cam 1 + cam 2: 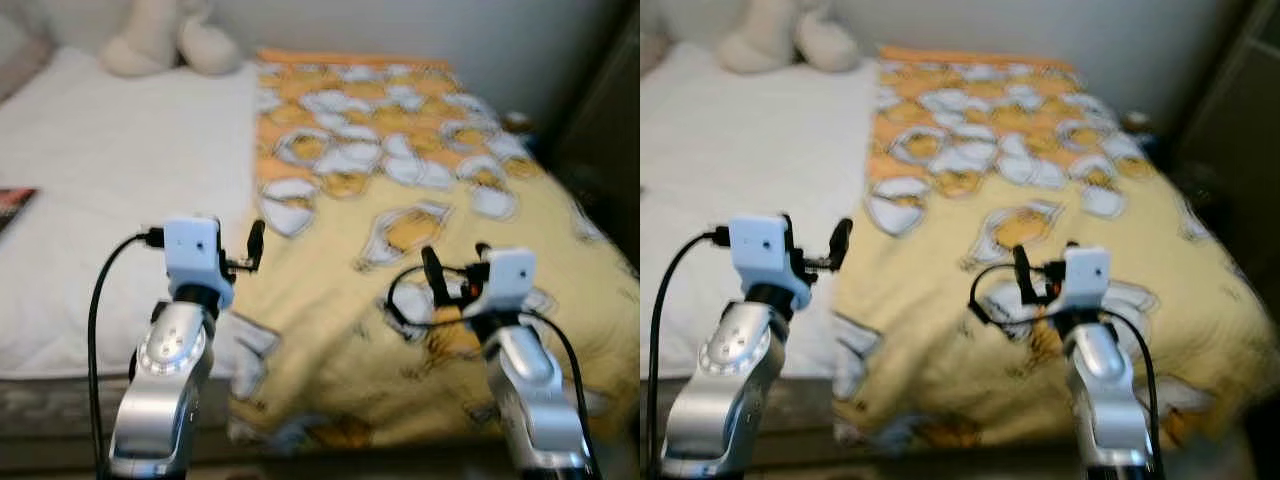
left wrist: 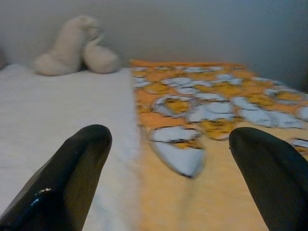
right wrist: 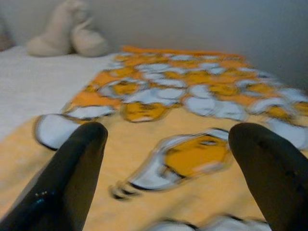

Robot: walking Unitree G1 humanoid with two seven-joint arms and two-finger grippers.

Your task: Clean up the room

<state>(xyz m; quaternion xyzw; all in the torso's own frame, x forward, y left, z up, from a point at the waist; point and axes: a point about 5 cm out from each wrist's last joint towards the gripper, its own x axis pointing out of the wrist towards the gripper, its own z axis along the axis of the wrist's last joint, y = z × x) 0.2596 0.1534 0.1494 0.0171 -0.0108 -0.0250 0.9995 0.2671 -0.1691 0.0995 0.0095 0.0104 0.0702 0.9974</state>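
While I hold the rig at the foot of the bed, both head views are slightly blurred.

Left arm: I see the silver left arm raised at the near edge of the bed, over the border between white sheet and blanket. The left gripper (image 1: 255, 243) has its two long black fingers (image 2: 67, 178) spread wide apart, holding nothing.

Right arm: silver, raised beside it over the near part of the blanket. The right gripper (image 1: 455, 270) is likewise spread wide, black fingers (image 3: 72, 168) apart, nothing between them.

Blanket: a yellow fleece blanket printed with white-and-orange egg figures (image 1: 420, 210) covers the right half of the bed from the near edge to the far end; its near hem hangs rumpled over the bed's edge, and its left border lies on the white sheet.

Sheet: a white quilted mattress cover (image 1: 110, 180) lies bare on the left half of the bed.

Left edge of bed: a flat dark red-and-black item (image 1: 14, 205) lies on the sheet; too blurred for me to say what it is.

Far end: a cream plush toy (image 1: 165, 40) rests at the head of the bed on the white side, just left of the blanket's far corner, against the pale wall (image 1: 480, 40).

Right side: dark furniture (image 1: 600, 120) stands beside the bed; I cannot make out detail.
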